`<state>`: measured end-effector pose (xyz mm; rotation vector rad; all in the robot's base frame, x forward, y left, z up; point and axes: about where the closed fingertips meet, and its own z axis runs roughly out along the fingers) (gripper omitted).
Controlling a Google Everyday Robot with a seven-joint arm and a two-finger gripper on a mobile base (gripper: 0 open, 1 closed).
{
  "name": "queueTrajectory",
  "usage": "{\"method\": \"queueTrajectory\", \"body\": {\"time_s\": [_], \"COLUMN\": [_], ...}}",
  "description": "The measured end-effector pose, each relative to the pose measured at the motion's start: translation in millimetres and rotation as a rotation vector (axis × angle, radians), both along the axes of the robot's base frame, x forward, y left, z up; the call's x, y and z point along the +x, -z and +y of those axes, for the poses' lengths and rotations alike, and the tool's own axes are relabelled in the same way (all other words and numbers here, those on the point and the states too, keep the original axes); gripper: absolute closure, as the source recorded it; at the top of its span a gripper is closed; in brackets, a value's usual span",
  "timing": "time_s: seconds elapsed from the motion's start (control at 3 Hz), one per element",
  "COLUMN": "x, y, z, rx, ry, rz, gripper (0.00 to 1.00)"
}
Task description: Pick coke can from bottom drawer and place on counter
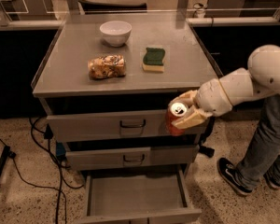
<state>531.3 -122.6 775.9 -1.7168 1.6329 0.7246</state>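
Observation:
My gripper (184, 110) is shut on the coke can (176, 119), a red can with a silver top, holding it upright in the air in front of the top drawer, just below the counter's front right edge. The bottom drawer (137, 197) is pulled open below, and its grey floor is bare. The counter (74, 64) is the flat grey top of the cabinet above and behind the can.
On the counter stand a white bowl (115, 32), a green and yellow sponge (153, 59) and a crinkled snack bag (107, 66). A person's leg and shoe (252, 162) are at the right. Cables (42, 171) lie on the floor at the left.

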Motion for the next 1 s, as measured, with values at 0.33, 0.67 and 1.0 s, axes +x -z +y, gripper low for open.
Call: {"method": "queueTrajectory", "body": {"time_s": [0.33,0.67,1.0], "x": [-1,-2,-1], "y": [-43,-106,-106], "z": [-7,-10,-10], "rx": [-0.009,0.011,0.011], "ry": [0.007,0.019,0.020], "rz": [0.073,0.094,0.094], "gripper": [1.00,1.00,1.00]}}
